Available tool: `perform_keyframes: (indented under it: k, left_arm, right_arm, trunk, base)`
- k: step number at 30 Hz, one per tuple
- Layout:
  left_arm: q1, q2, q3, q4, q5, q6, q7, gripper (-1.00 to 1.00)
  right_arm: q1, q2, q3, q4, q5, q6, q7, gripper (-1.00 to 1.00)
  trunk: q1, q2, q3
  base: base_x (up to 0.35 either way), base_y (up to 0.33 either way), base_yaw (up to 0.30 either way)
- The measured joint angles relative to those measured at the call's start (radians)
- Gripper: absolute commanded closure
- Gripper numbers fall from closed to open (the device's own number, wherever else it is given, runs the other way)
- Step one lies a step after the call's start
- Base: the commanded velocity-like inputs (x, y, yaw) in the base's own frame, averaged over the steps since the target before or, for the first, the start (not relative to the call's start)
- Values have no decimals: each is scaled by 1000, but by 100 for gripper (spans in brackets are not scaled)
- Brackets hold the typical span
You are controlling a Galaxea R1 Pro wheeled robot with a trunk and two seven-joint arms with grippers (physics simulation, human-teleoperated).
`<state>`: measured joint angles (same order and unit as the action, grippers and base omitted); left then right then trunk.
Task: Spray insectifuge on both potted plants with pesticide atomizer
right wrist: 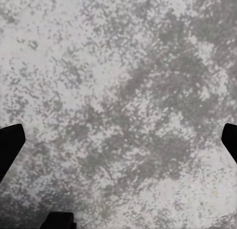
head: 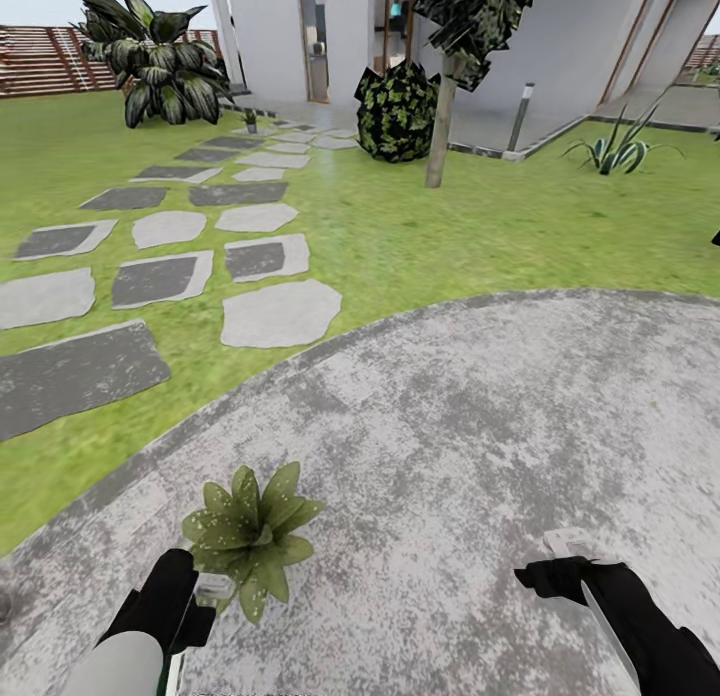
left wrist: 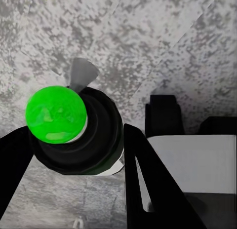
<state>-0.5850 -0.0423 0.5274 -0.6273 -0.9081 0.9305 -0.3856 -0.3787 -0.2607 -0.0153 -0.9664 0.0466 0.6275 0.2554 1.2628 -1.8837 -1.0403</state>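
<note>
**Atomizer in hand beside the first rosette**

Gravel patio [head: 480, 426] lies under us, mottled grey, and we start with what is nearest. Our left end effector [head: 190, 601] is clamped around the pesticide atomizer [left wrist: 81, 135]; in the left wrist view its dark fingers [left wrist: 148, 179] flank the bottle's dark body, with a bright green round end facing the camera and a pale grey spray part beyond it. In the head view the pale part of our left gripper sits just beside the nearer potted plant [head: 252, 531], almost touching its lowest leaves. Our right end effector [head: 560, 576] hovers over bare gravel with its jaws spread and nothing between them.

Farther out, the patio edge gives way to lawn [head: 420, 226], with grey stepping stones [head: 170, 266] running toward the building [head: 300, 36]. A thin tree trunk [head: 440, 126], a dark round bush [head: 397, 111] and a large striped-leaf plant [head: 155, 56] stand beyond; a brown fence [head: 40, 61] closes the far left.

We judge that spraying of this plant is at hand. The risks: the gripper is so near the leaves that spray may hit one side and leave the far leaves uncovered; we cannot tell which way the nozzle points, so a misaim onto gravel is possible; and a loose hold could let the slim bottle twist.
</note>
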Motion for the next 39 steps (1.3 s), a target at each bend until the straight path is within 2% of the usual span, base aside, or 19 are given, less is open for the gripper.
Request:
perform_keyframes:
  k: [14,21,28,32,39]
  left_arm:
    - [0,-4,-2,0,-1,1,0,100]
    - [0,-4,-2,-1,-3,0,0,100]
    - [0,-4,-3,-1,-3,1,0,100]
    - [0,-4,-1,-70,-6,3,1,100]
    - [0,-4,-1,-86,-3,4,1,100]
  right_arm:
    - [0,-3,-4,0,-3,0,0,-100]
    - [0,-3,-5,0,-4,1,0,-100]
    - [0,-3,-5,0,-4,1,0,-100]
    - [0,-2,-4,0,-2,0,0,-100]
    - [0,-2,-3,0,-1,0,0,-100]
  trunk:
    - [0,0,-1]
    - [0,0,-1]
    - [0,0,-1]
    - [0,0,-1]
    - [0,0,-1]
  base:
    - [0,-25,15]
    - [0,-303,13]
    - [0,-317,211]
    - [0,-160,198]
    - [0,-7,13]
